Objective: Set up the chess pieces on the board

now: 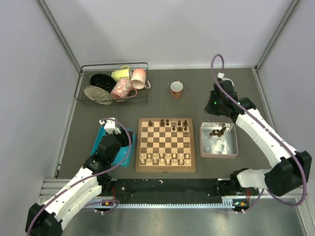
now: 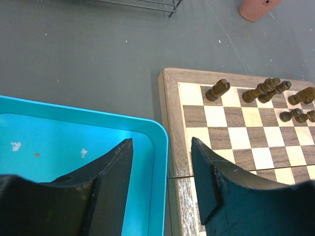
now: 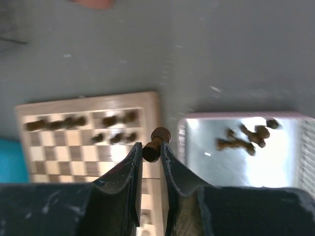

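Left pincer [image 2: 161,142] gapes low; right pincer [image 3: 151,146], arm raised, apparently pinches a chess piece [image 3: 160,134].

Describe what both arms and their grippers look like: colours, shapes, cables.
Left arm and right arm have white shells with black joints; a purple cable loops along each. The left gripper and right gripper have black, tapered fingers, scuffed with pale scratches.

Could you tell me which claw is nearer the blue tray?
Left. The left claw hangs over the blue tray; the right claw, holding a piece, is across the board by the grey tray.
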`<state>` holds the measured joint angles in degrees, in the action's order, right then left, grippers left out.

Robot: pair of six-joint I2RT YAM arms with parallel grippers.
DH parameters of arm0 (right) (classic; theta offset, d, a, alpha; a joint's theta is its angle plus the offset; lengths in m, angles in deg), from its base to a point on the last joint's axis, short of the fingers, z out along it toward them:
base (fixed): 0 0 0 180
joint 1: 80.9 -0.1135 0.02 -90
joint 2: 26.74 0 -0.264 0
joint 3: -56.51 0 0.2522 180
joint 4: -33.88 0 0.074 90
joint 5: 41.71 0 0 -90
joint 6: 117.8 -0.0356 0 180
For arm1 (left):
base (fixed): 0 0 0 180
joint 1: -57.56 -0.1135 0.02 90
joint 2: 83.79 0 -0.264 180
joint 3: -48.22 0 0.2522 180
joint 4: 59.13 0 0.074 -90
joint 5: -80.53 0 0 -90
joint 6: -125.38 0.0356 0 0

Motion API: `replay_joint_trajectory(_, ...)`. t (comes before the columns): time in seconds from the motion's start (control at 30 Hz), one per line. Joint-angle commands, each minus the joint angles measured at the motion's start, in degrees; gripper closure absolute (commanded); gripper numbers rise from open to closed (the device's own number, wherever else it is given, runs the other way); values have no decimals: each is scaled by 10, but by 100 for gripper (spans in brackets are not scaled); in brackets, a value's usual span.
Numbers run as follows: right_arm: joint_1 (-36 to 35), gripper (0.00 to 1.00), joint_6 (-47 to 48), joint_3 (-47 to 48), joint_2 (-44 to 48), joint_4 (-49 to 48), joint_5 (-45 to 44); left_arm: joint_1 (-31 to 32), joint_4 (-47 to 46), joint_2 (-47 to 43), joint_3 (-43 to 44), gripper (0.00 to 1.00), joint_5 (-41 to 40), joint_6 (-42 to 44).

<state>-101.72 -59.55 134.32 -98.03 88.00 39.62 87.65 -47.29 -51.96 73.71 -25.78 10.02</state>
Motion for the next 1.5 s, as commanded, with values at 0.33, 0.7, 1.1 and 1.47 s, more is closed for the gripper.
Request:
replay_joint_trajectory(0.33,-280,100,5,412,-364,-11,63,-2,2,-106,-29,45,-45,-15)
replay_joint_trajectory(0.7,-314,100,-2,567,-549,17,104,-2,1,-94,-27,45,-50,-17)
replay_joint_trajectory(1.1,-314,100,10,553,-580,29,74,-2,-2,-84,-24,44,-50,-17)
replay_joint_trajectory(1.47,-314,100,11,552,-603,29,63,-2,-4,-81,-24,45,-48,-16)
